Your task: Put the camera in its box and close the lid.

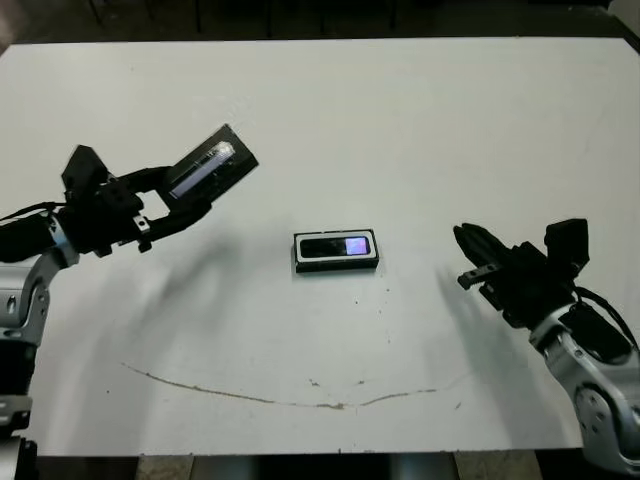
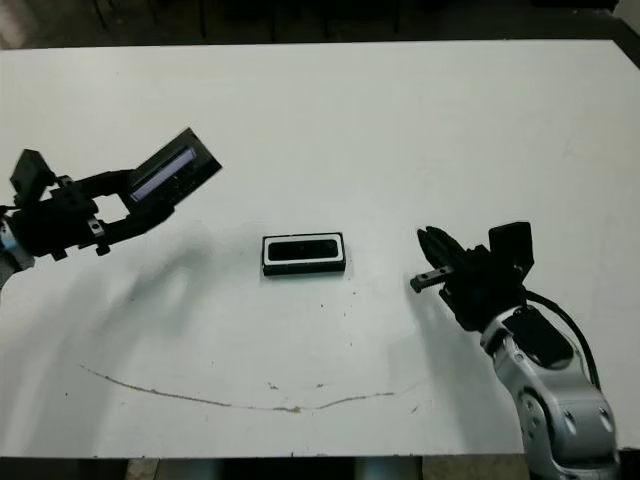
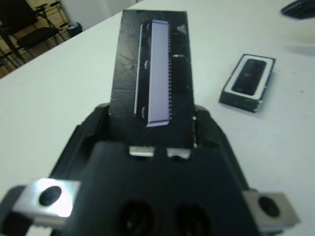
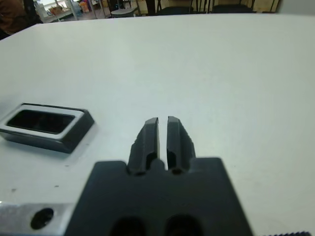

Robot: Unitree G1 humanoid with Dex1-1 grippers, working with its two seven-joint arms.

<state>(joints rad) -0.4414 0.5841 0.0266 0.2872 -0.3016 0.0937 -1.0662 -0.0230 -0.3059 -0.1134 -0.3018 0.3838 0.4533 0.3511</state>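
The left gripper pinches the lid, seemingly light, stiff, slick, by one short end; the right gripper jaws sit nearly shut, empty.

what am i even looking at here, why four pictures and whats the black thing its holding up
This is a humanoid robot with two arms at a white table. The two wide pictures come from its head, looking down. The other two come from cameras on its wrists, looking along the fingers. In the middle of the table lies a small box with the camera already inside, its glossy dark front reflecting light. The left gripper holds the box's lid tilted in the air, left of the box. The right gripper is empty, fingers nearly together, hovering right of the box.
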